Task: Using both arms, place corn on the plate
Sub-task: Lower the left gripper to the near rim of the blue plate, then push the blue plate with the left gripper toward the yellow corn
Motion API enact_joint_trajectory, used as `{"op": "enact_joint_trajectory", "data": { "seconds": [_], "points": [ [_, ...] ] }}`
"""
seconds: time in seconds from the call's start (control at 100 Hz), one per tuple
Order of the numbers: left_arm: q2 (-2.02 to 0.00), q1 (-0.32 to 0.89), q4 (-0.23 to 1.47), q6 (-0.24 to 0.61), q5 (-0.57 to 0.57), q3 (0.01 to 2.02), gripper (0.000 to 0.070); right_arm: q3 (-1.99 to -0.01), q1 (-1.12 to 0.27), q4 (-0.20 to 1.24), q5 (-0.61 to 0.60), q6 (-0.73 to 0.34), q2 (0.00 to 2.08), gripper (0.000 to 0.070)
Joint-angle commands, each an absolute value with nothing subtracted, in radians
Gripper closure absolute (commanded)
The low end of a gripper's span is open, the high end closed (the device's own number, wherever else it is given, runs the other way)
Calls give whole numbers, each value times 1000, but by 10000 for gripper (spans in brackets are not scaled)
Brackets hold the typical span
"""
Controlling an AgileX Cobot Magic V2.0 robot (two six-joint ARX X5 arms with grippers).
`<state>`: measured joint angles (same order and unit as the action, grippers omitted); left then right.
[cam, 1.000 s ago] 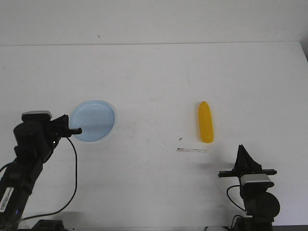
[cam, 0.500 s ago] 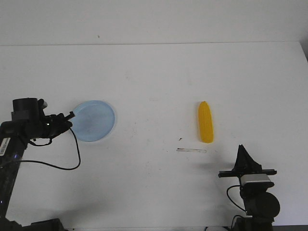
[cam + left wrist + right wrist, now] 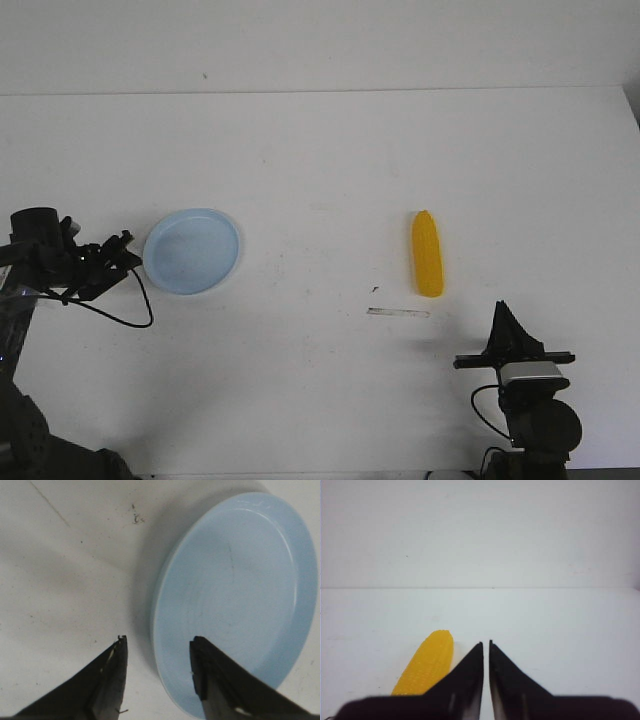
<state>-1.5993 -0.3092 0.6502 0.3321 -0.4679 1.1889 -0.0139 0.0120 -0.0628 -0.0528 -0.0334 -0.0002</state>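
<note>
- The left gripper is seen at the table's left edge, at about 9 o'clock of the plate; its jaws are parted, with one fingertip over the plate's rim and the other over bare table.
- The plate is judged light, thin and stiff, and likely to slide on the smooth table if nudged; a pinch across the raised rim at its 9 o'clock side is the natural hold.
- A thin pale strip is seen on the table at about 7 o'clock of the corn.
- The corn lies flat right of centre, well apart from the plate, its tapered end pointing to 12 o'clock.
- The corn is judged light, rigid, smooth plastic, apt to roll or slip; it is best taken across the middle of its length.
- The right gripper is held at about 5 o'clock of the corn, apart from it, its jaws nearly closed on nothing.
</note>
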Motion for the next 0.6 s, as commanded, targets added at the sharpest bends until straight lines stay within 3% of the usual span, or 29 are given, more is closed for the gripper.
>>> {"op": "enact_joint_trajectory", "data": {
  "seconds": [0.0, 0.5, 0.59],
  "points": [
    [-1636, -313, 640, 315, -471, 1206, 448, -13, 10, -74, -53, -31, 1, 681],
    [-1731, -234, 596, 315, -471, 1206, 459, -13, 10, -74, -53, -31, 1, 681],
    [-1731, -228, 589, 314, -470, 1205, 498, -13, 10, -74, -53, -31, 1, 681]
  ]
}}
